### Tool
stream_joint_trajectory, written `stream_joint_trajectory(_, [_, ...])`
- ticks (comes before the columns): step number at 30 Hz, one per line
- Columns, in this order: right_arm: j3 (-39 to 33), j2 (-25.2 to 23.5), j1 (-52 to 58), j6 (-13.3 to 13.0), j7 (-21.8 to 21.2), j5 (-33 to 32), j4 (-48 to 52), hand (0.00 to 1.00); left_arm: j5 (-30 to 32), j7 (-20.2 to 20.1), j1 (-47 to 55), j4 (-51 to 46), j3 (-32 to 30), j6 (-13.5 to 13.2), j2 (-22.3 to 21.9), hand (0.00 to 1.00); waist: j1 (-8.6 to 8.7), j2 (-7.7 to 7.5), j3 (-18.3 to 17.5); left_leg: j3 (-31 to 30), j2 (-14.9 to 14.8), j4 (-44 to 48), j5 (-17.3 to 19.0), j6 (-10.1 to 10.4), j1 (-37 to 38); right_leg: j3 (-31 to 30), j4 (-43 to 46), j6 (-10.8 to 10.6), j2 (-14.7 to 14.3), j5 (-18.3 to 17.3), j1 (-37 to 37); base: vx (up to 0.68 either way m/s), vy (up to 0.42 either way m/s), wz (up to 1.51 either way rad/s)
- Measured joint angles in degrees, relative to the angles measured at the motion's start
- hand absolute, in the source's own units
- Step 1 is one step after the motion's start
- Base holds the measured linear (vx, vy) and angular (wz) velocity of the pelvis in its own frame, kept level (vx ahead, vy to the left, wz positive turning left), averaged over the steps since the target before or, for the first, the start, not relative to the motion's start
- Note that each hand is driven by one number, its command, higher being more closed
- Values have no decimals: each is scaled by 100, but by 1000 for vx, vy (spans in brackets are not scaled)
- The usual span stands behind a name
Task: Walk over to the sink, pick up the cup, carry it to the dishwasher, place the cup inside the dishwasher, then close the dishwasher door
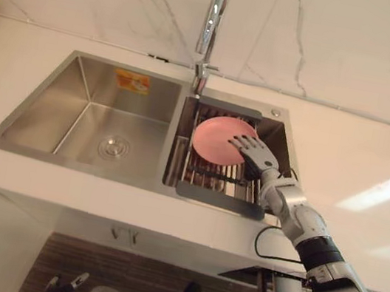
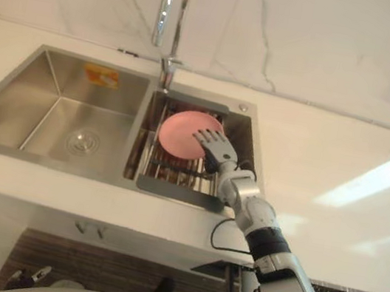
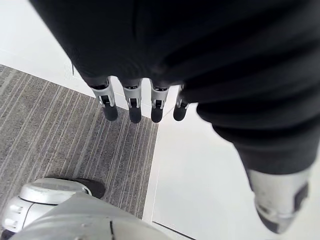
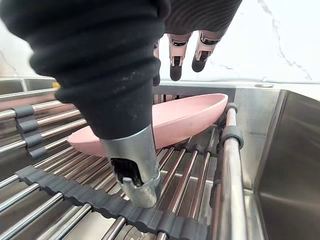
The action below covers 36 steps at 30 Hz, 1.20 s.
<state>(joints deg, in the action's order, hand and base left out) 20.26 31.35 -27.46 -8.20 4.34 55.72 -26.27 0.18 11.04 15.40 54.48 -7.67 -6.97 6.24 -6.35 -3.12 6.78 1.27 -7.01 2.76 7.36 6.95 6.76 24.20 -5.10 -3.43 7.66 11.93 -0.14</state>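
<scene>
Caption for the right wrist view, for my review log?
Right hand, open, poised over a pink dish lying tilted on the sink rack.

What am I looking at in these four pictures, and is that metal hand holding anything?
This is a humanoid robot with two hands, standing at a kitchen sink. Two pictures come from cameras on its head, looking down at the work. The other two come from a camera on each wrist, looking along that hand from very close.

The sink has two steel basins set in a pale counter, with a tap behind. A rack of metal bars lies over the right basin, and a shallow pink dish rests on it.

The right hand reaches over the dish's edge. Its fingers are straight, not curled round the dish, so it holds nothing. The left hand hangs above the floor with straight fingers, also holding nothing.
</scene>
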Motion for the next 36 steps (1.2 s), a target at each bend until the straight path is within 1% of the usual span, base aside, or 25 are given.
stream_joint_trajectory(6, [3,-163,-88,96,7,90,-297,0,-5,0,80,-1,-2,0,0,0,-18,6,5,-104,11,6,-8,1,-63,90,0,-13,18,-23,3,-18,4,7])
stream_joint_trajectory(11, [4,-162,-89,125,7,92,-426,0,-6,-1,125,-1,-1,0,-17,0,-120,17,22,-150,10,4,-14,3,-86,145,1,-18,22,-37,10,-1,4,5])
stream_joint_trajectory(12, [4,-163,-89,126,20,94,-436,100,-6,-1,124,-5,-1,0,-17,0,-140,19,23,-168,11,4,-17,1,-95,162,1,-18,25,-37,12,5,13,7])
stream_joint_trajectory(15, [4,-170,-106,162,224,103,-648,100,-7,-1,125,-14,1,-2,-18,0,-159,13,35,-252,16,3,-27,-1,-102,212,1,-25,36,-41,57,12,18,12])
stream_joint_trajectory(17, [4,-171,-112,235,222,115,-660,100,-10,-1,127,-19,4,-2,-19,0,-170,12,37,-270,18,3,-30,-3,-108,250,1,-29,40,-45,60,10,15,9])
stream_joint_trajectory(21, [11,-188,-281,253,213,222,-805,100,-11,1,127,-54,110,-37,1,0,-183,18,75,-292,32,1,-54,-11,-112,285,1,-31,56,-46,61,0,9,3])
stream_joint_trajectory(23, [12,-191,-336,352,224,313,-883,100,-13,1,132,-117,113,-48,1,0,-218,12,80,-311,37,2,-60,-12,-126,307,1,-31,62,-46,62,-12,11,5])
stream_joint_trajectory(26, [114,-192,-377,361,291,337,-1050,100,-14,2,148,-172,113,-53,4,0,-243,-9,94,-337,46,2,-74,-13,-143,330,1,-31,77,-45,62,-18,9,4])
stream_joint_trajectory(31, [160,-259,-380,342,731,776,-1068,100,-14,3,183,-206,113,-53,-3,0,-255,-20,150,-353,51,-2,-82,-14,-159,332,1,-30,83,-43,65,-5,1,1])
stream_joint_trajectory(34, [158,-258,-415,344,936,776,-1060,100,-14,3,235,-205,113,-62,-10,0,-236,-19,153,-351,51,-7,-82,-14,-159,323,1,-31,83,-43,64,0,0,0])
stream_joint_trajectory(36, [151,-240,-436,338,1156,769,-1019,100,-14,9,237,-206,113,-95,-11,0,-231,-11,164,-344,51,-7,-82,-14,-158,313,1,-31,83,-43,61,0,0,0])
